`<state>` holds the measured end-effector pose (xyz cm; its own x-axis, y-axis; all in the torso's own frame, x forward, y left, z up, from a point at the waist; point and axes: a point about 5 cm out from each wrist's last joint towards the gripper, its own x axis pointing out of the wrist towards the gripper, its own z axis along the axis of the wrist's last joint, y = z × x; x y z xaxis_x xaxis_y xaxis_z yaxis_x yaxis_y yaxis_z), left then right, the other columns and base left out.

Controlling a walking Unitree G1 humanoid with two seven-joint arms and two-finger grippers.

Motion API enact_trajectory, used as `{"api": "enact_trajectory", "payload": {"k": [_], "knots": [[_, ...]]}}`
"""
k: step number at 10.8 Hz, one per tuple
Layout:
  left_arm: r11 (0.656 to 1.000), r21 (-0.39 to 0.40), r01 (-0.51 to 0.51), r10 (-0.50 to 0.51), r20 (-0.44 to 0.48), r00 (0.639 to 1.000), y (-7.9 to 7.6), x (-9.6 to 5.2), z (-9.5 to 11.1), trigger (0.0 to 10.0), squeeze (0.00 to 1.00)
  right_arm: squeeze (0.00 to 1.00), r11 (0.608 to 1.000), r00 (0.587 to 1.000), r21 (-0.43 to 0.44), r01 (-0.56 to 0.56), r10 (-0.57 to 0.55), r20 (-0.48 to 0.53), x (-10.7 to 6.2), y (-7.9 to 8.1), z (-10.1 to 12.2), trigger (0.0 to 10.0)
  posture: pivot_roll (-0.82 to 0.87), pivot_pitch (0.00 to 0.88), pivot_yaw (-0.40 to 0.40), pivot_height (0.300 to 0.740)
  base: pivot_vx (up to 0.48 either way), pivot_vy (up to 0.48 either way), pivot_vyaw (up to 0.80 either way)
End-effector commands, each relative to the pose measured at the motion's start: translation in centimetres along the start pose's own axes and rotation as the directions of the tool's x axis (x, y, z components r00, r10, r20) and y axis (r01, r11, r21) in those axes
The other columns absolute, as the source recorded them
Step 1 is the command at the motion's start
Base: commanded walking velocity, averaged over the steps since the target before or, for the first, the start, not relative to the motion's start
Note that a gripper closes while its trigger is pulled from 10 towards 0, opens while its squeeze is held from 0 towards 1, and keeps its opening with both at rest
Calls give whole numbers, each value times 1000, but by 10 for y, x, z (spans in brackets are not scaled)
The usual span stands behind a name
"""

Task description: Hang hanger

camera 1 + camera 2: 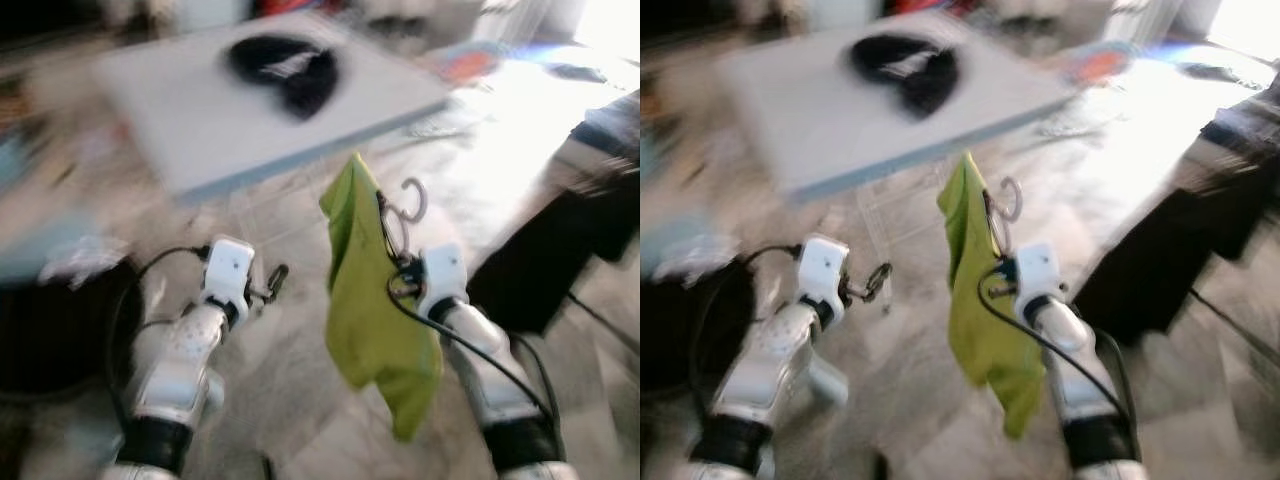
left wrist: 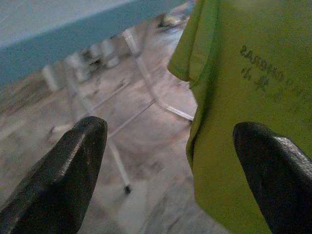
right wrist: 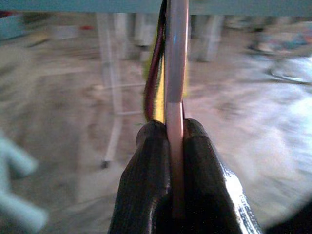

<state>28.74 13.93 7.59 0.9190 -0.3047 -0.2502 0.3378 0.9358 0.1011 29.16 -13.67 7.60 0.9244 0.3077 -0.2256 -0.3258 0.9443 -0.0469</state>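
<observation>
My right gripper [image 1: 398,262] is shut on a pale pink hanger [image 3: 175,73], whose hook [image 1: 413,200] curls up above the fingers. A lime green shirt [image 1: 375,310] hangs from the hanger and drapes down to the left of my right arm. In the right wrist view the two black fingers [image 3: 146,175] pinch the hanger's bar between them. My left gripper [image 1: 272,285] is held out at the same height, open, with nothing between its fingers [image 2: 63,175]; the green shirt [image 2: 243,112] hangs just beside it.
A light grey table [image 1: 200,110] on thin white legs [image 2: 151,92] stands ahead, with a black garment [image 1: 285,68] on top. A dark round bin [image 1: 55,330] sits at left, dark furniture [image 1: 560,240] at right. The floor is stone tile.
</observation>
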Motion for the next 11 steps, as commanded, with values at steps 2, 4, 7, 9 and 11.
{"api": "enact_trajectory", "payload": {"k": [2, 4, 7, 9, 11], "knots": [[1000, 7, 18, -18, 9, 1000, -3, 2, 5, 10000, 0, 0, 997, 996, -24, -77, 78, 42, 0, 10, 10, 10000, -68, 0, -21, 740, 0, 0, 800], [1000, -4, 30, -30, 11, 999, -5, 3, 7, 10000, 0, 0, 994, 993, -31, -105, 107, 47, 0, 15, 12, 10000, -73, 0, -16, 740, 0, 0, 800], [995, -63, 75, -74, 13, 997, -11, 11, 17, 10000, 0, 0, 988, 984, -30, -148, 151, 98, 3, 24, 29, 10000, -73, 0, -1, 740, 0, 0, 0], [976, -169, 138, -137, 18, 990, -15, 16, 21, 10000, 0, 0, 988, 983, -53, -144, 149, 104, 1, 27, 29, 10000, -75, 0, 9, 740, 0, 0, 0], [940, -245, 236, -232, 43, 972, -30, 22, 30, 10000, 0, 0, 969, 963, -1, -246, 244, 112, -5, 39, 28, 10000, -76, 0, -1, 740, 0, 0, 0]]}}
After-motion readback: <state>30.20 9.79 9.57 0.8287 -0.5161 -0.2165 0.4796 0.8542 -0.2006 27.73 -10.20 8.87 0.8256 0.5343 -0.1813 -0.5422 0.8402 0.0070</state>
